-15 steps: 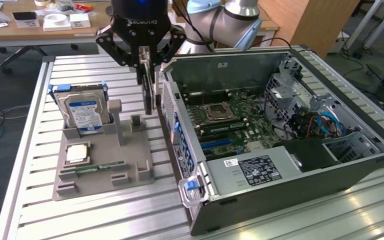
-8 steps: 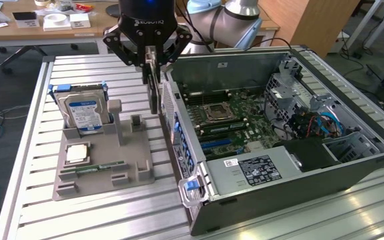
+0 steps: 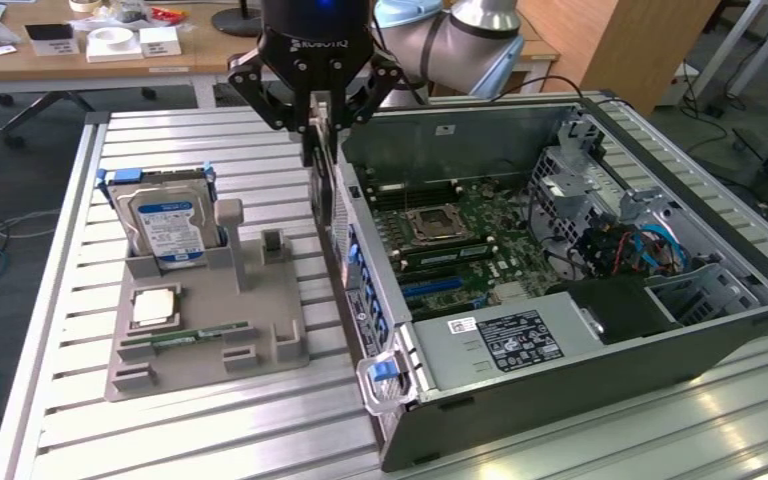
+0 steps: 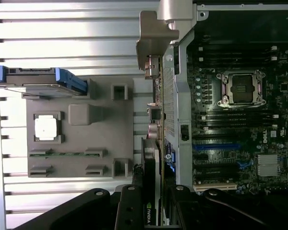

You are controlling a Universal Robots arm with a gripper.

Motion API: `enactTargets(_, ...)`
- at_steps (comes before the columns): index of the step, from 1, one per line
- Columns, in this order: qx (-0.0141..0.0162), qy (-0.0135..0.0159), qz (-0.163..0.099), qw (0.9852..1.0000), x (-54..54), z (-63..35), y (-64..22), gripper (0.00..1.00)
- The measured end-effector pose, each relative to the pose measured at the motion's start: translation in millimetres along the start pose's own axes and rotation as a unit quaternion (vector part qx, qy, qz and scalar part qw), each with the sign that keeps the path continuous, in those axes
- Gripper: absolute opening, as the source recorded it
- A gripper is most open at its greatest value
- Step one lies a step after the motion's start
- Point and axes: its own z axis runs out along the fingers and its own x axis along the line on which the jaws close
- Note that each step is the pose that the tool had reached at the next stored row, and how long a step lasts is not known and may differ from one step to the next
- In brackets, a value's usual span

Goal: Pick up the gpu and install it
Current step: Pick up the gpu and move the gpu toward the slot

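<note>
My gripper [image 3: 315, 120] hangs by the left wall of the open computer case [image 3: 704, 330], shut on the gpu [image 3: 317, 160]. The card hangs edge-on below the fingers, just outside the case wall. In the wrist view the gpu [image 4: 155, 143] runs as a thin dark card between the two black fingers [image 4: 129, 206]. Its silver end bracket [image 4: 156, 33] is at the far end, alongside the case wall [image 4: 182, 96]. The motherboard [image 4: 240, 120] with its blue slot [image 4: 216, 146] lies just past that wall.
A grey holder tray [image 3: 264, 350] lies on the slatted metal table [image 3: 197, 440], at the case's side toward the exterior view's left. It carries an upright hard drive [image 3: 168, 225], a square processor chip [image 3: 155, 305] and a green memory stick [image 3: 197, 337]. Desks and cables stand behind.
</note>
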Motion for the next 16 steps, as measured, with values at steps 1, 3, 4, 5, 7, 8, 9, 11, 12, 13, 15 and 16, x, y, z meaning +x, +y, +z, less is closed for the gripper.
enactTargets(1, 0.0, 0.0, 0.0, 1.0, -1.7, 0.1, 0.1, 0.27)
enactTargets(3, -0.0001, -0.0001, 0.0, 1.0, -5.4, 0.2, 0.3, 0.27)
enactTargets(4, -0.0001, -0.0001, 0.0, 1.0, -7.3, 0.2, 0.4, 0.27)
enactTargets(5, -0.0001, -0.0001, 0.0, 1.0, -9.1, 0.3, 0.5, 0.27)
enactTargets(7, -0.0001, -0.0001, 0.0, 1.0, -12.6, 0.4, 0.7, 0.27)
enactTargets(8, -0.0001, -0.0001, 0.0, 1.0, -14.4, 0.5, 0.8, 0.27)
enactTargets(9, 0.0, 0.0, 0.0, 1.0, -16.3, 0.4, 0.9, 0.27)
enactTargets(11, 0.0, 0.0, 0.0, 1.0, -20.2, 0.5, 1.1, 0.27)
enactTargets(12, -0.0001, 0.0, 0.0, 1.0, -22.0, 0.6, 1.2, 0.27)
enactTargets(13, 0.0, 0.0, 0.0, 1.0, -23.8, 0.6, 1.3, 0.27)
enactTargets(15, 0.0, 0.0, 0.0, 1.0, -27.5, 0.7, 1.5, 0.27)
enactTargets(16, 0.0, -0.0001, 0.0, 1.0, -29.5, 0.8, 1.6, 0.27)
